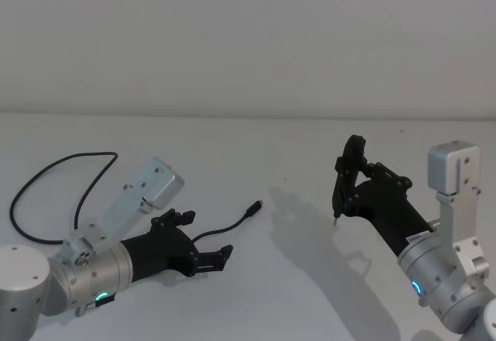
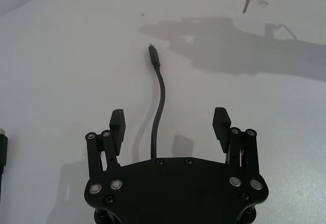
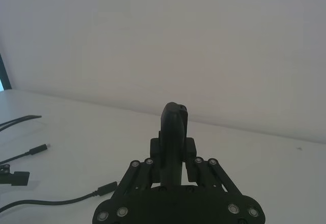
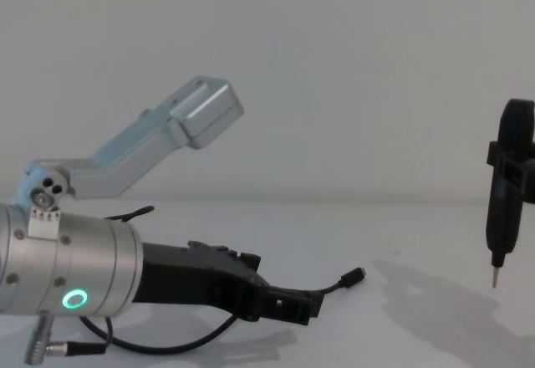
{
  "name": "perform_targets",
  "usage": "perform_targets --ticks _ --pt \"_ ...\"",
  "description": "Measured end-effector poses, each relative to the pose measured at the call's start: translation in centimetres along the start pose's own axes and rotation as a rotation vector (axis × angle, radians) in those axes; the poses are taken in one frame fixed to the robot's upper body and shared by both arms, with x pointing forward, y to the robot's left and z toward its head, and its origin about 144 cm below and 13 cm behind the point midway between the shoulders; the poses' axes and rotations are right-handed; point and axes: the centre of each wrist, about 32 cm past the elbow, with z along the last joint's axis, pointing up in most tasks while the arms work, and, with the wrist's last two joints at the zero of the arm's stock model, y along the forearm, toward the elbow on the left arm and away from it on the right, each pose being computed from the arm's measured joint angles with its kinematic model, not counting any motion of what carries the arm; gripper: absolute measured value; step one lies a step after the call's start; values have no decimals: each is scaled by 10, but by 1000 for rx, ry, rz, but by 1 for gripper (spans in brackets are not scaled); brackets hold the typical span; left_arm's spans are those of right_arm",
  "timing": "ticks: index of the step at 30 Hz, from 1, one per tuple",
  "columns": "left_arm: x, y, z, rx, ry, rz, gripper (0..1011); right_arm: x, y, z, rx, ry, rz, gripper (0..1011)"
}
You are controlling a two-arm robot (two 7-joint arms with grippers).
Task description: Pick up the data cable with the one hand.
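at far left the data cable [image 1: 46, 169] lies in a wide loop on the table [image 1: 232, 139], passes under the left arm and comes out between the fingers of the left gripper [image 1: 205, 235]. its small plug rests on the surface just ahead of the fingertips. that arm reaches in low from the left, nearly level with the table, a green ring glowing on its silver wrist. its claw is released, one finger on each side of the cord and neither pressing on it. to the right, well apart, the right gripper [image 1: 346, 190] stands raised and tilted, clenched around a narrow black tool [image 1: 339, 194] whose thin tip points down, above the surface. the table is plain white with soft shadows, and a pale grey wall [image 1: 248, 39] stands behind it.
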Motion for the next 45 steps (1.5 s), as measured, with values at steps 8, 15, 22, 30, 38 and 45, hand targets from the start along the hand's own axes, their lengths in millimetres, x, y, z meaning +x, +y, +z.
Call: perform_targets --ticks 8,15,22,30,38,45 --pt "2 0 -3 19 10 -7 1001 0 0 0 0 0 0 275" --pt "5 0 -6 38 8 -19 1001 0 0 0 0 0 0 275" --pt "7 0 -7 48 6 -25 912 0 0 0 0 0 0 275" --pt "8 0 -8 54 5 -29 684 0 0 0 0 0 0 275" --pt "8 0 -8 57 5 -31 443 0 0 0 0 0 0 275" --pt "8 0 -8 59 5 -32 243 1 2 0 2 0 3 275"
